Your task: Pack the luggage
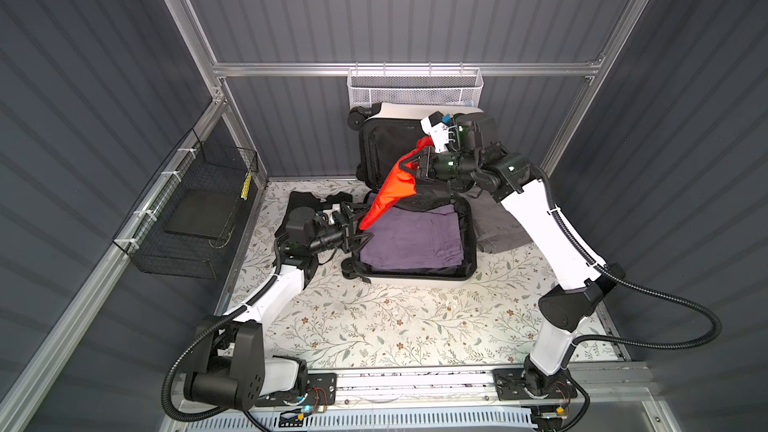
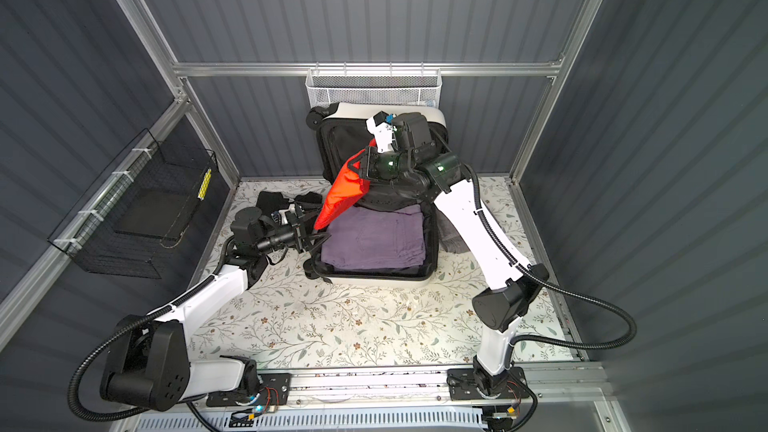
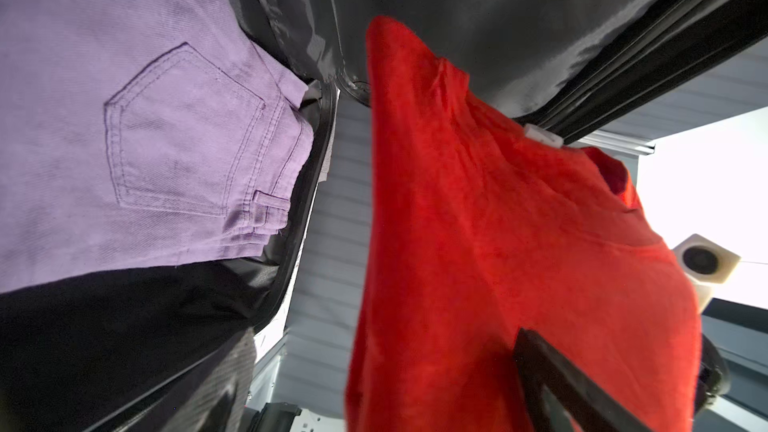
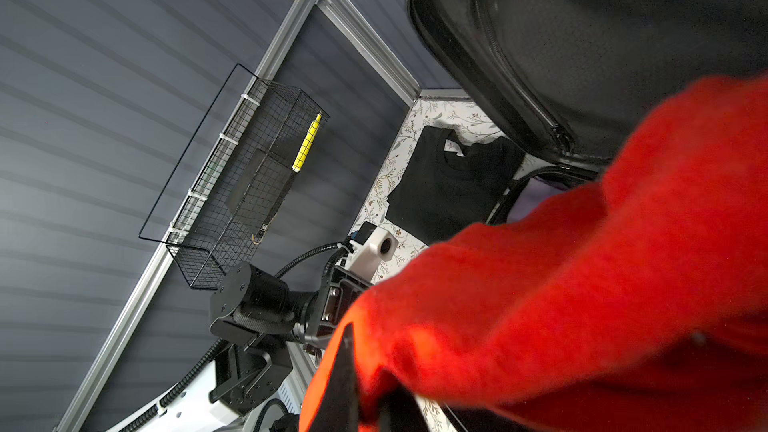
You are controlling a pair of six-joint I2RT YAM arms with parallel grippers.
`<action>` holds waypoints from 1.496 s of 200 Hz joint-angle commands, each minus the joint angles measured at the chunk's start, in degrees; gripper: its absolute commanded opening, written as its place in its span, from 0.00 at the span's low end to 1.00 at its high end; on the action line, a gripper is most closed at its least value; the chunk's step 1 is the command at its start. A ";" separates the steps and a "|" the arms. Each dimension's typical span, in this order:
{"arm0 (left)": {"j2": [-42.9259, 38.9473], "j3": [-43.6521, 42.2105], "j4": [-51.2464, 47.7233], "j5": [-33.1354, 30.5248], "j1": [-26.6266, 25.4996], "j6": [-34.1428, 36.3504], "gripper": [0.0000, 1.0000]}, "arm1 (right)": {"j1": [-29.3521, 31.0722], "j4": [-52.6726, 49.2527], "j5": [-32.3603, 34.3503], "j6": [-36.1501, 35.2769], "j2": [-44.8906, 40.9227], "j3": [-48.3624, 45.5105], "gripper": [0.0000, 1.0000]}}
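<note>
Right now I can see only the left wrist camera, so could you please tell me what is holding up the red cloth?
Observer: The right gripper is shut on the red cloth, which hangs over the open suitcase.
Operator: Thank you. How does my left gripper stand?
Observer: The left gripper is open at the cloth's lower end; I cannot tell whether it touches.
Operator: Is anything waiting outside the suitcase?
Observer: A folded black shirt lies on the table beside the suitcase, on the left arm's side.
</note>
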 commanded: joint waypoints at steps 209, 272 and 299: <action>10.10 3.21 10.31 -5.22 -0.95 -0.76 0.00 | -5.94 15.21 -3.77 2.63 -8.96 -24.33 0.00; 15.51 11.08 7.90 -4.81 1.00 6.33 0.00 | -8.81 22.97 -7.94 0.36 -5.19 -30.02 0.00; 16.36 14.36 3.26 -4.34 1.83 11.20 0.00 | -9.07 24.70 -9.13 -2.02 -3.06 -30.84 0.00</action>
